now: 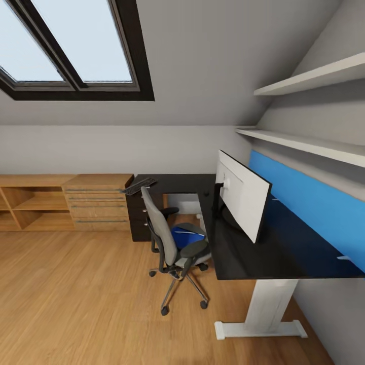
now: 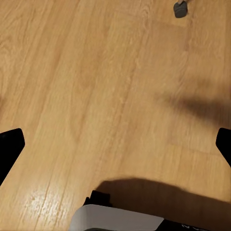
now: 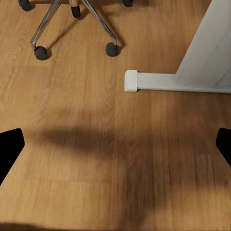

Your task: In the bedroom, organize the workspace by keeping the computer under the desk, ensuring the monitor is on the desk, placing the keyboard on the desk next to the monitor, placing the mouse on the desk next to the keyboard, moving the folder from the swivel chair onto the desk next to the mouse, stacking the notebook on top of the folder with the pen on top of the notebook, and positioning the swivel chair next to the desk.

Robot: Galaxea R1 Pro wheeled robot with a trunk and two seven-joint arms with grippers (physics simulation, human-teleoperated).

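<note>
From the head camera I saw the blue folder (image 1: 186,236) lying on the seat of the grey swivel chair (image 1: 172,243), which stood just beside the L-shaped black desk (image 1: 284,253), where the monitor (image 1: 243,195) stood with its white back toward me and the keyboard (image 1: 139,186) lay at the far corner. Both wrist cameras looked down at the wood floor (image 2: 96,96), and the left gripper (image 2: 115,144) and right gripper (image 3: 115,144) each had their fingers spread wide apart, holding nothing. The right wrist view also caught the chair's chrome star base (image 3: 86,19) near the desk's white foot (image 3: 144,83).

blue folder (image 1: 186,236) on swivel chair (image 1: 175,242) seat
</note>
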